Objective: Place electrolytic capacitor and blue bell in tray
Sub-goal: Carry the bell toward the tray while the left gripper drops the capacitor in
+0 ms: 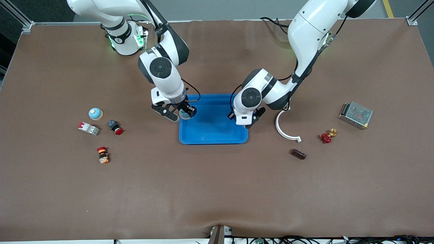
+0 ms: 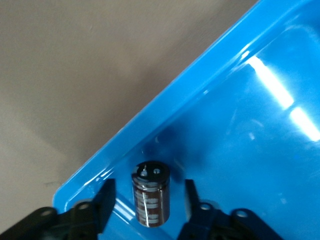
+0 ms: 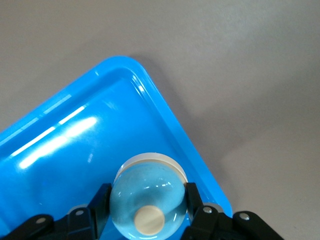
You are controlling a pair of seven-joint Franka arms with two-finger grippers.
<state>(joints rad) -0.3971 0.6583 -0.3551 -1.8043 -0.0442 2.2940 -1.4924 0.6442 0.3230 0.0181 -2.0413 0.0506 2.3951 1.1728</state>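
The blue tray (image 1: 210, 135) lies mid-table between the two arms. My left gripper (image 1: 250, 124) hangs low over the tray's end toward the left arm. In the left wrist view its fingers (image 2: 106, 196) stand open. A dark brown electrolytic capacitor (image 2: 151, 192) sits between them on the tray floor (image 2: 240, 125), close to the rim, with a gap on each side. My right gripper (image 1: 183, 112) is over the tray's other end, shut on a light-blue bell (image 3: 148, 195) with a cream button on top. The bell (image 1: 184, 115) hangs above a corner of the tray (image 3: 75, 150).
Toward the right arm's end lie a second light-blue bell (image 1: 95, 114), a breaker (image 1: 88, 128), a red push button (image 1: 115, 127) and a red-orange button (image 1: 102, 155). Toward the left arm's end are a white curved piece (image 1: 298, 138), a brown block (image 1: 298, 154), a red valve (image 1: 327, 136) and a metal box (image 1: 355, 115).
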